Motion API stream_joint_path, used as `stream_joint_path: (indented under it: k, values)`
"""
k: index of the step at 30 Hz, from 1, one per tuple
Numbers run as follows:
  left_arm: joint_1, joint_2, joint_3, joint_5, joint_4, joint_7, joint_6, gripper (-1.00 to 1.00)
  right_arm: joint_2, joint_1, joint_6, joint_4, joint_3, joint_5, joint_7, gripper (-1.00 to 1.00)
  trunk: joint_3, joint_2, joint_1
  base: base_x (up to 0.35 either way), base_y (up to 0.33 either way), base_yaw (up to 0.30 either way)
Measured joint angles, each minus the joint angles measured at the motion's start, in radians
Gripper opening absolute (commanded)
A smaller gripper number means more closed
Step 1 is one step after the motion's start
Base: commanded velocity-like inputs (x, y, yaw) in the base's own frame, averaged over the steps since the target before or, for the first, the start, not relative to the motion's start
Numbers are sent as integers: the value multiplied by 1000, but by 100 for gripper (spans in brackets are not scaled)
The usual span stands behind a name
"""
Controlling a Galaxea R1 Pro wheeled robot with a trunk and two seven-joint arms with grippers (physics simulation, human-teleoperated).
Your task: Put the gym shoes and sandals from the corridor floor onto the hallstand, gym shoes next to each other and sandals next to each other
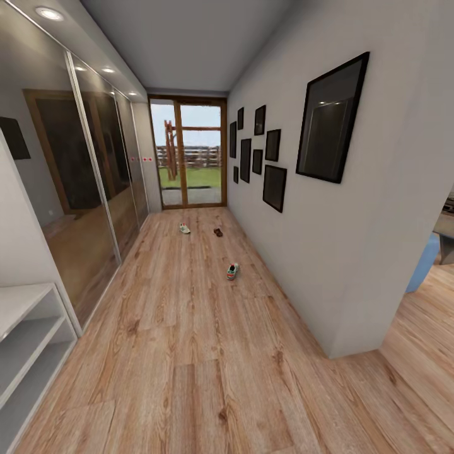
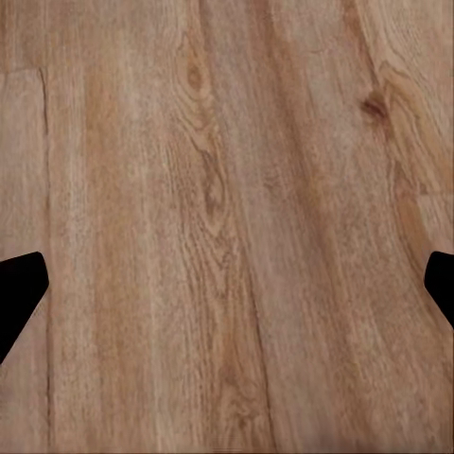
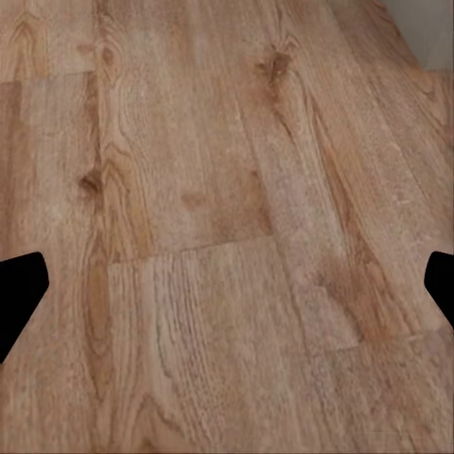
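Down the corridor, one white gym shoe with green and red accents lies on the wood floor near the right wall. A second gym shoe rests farther off, close to the glass doors. A small brown sandal sits to its right. The other sandal is out of view. The pale hallstand with its open shelf slots stands at the near left. My left gripper is open over bare planks, its dark fingertips at the picture's sides. My right gripper is likewise open above the floor, holding nothing.
Glossy mirrored wardrobe doors line the left side. The right wall carries black-framed pictures and ends at a corner, past which another room with a blue object opens. Wood-framed glass doors close the far end.
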Motion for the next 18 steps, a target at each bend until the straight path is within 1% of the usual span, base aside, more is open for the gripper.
stream_joint_path:
  k: [4, 7, 13, 16, 18]
  values:
    - [-2, 2, 6, 9, -3, 1, -2, 100, -1, -5, 0, -2, 1, 4, 0, 100, 0, 0, 0, 3, 0, 0]
    - [0, 6, 9, 12, 1, 1, -4, 100, -10, -7, 0, -3, 2, 6, 2, 100, 0, 0, 0, 108, 0, 0]
    - [3, 10, 10, 12, 5, 1, -6, 100, -27, -8, -1, -2, 5, 7, 6, 100, 0, 0, -1, 266, 0, 0]
    - [2, 12, 10, 12, 6, 1, -6, 100, -29, -8, -1, -2, 5, 7, 7, 100, 0, 0, -1, 323, 0, 0]
    - [2, 17, 10, 13, 6, 1, -6, 100, -30, -8, -2, -2, 6, 7, 7, 100, 0, 0, -1, 333, 0, 24]
